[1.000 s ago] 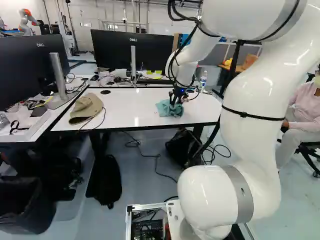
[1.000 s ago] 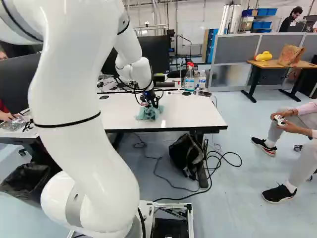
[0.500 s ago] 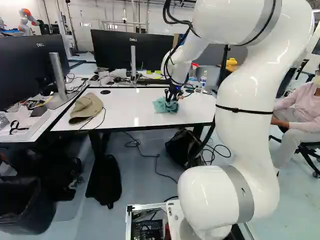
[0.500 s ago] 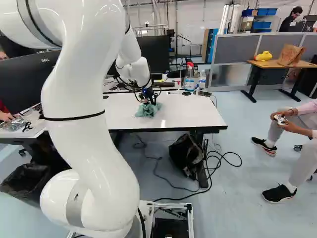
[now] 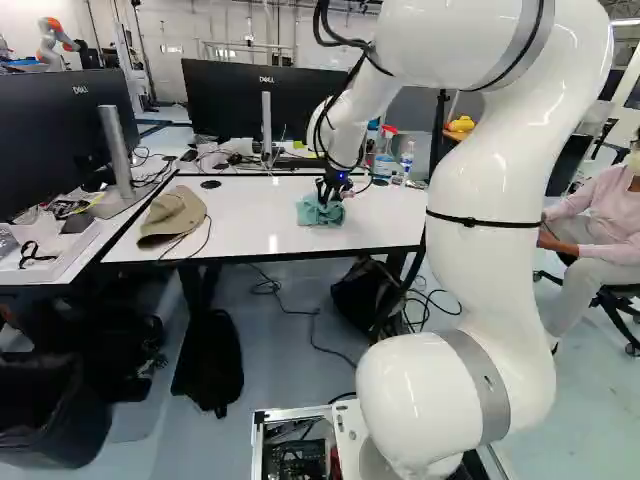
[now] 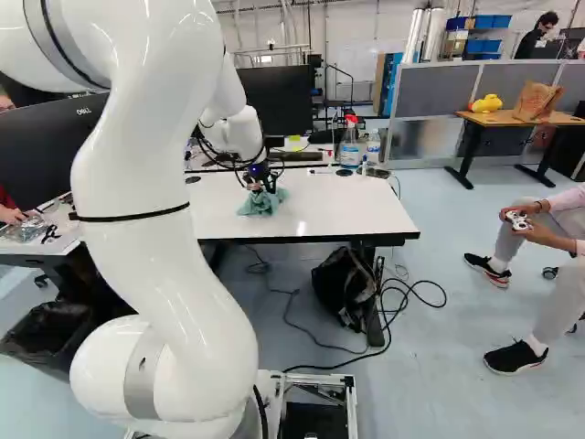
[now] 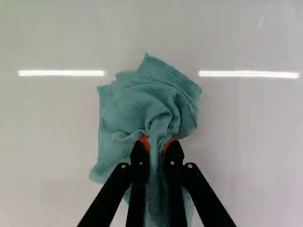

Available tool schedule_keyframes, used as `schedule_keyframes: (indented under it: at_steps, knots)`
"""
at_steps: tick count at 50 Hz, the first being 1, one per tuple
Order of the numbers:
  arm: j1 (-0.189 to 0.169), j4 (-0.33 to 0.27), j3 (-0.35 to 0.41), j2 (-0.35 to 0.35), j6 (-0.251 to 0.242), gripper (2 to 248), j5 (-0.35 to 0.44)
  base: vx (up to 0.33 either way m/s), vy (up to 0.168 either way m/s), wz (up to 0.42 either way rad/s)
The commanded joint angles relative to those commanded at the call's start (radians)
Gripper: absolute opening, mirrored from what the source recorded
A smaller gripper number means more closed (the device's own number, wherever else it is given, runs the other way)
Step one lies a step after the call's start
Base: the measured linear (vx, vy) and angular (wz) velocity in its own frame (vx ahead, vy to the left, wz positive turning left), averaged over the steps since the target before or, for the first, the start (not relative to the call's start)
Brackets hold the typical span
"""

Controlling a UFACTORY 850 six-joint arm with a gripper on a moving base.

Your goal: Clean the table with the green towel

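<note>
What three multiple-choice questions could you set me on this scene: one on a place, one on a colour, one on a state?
1. Where is the cap?
A. On the floor
B. In the bin
C. On the table

2. On the gripper, what colour are the pads?
A. Orange
B. White
C. Blue

3. How does the gripper stand to the towel?
A. Open, well above it
B. Shut on it
C. Shut, well away from it

Answers:
1. C: the left base view shows it lying on the white top.
2. A: orange shows at both fingertips in the wrist view.
3. B: in the wrist view, a fold is pinched between the two fingers.
</note>
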Motion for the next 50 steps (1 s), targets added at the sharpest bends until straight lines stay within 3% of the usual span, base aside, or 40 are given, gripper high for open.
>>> schedule_keyframes:
  at_steps: [32, 50]
  knots:
    - [0.079, 0.000, 0.130, 0.105, 0.000, 46, 0.000, 0.000, 0.000, 0.000]
    - [0.088, 0.000, 0.222, 0.183, 0.000, 46, 0.000, 0.000, 0.000, 0.000]
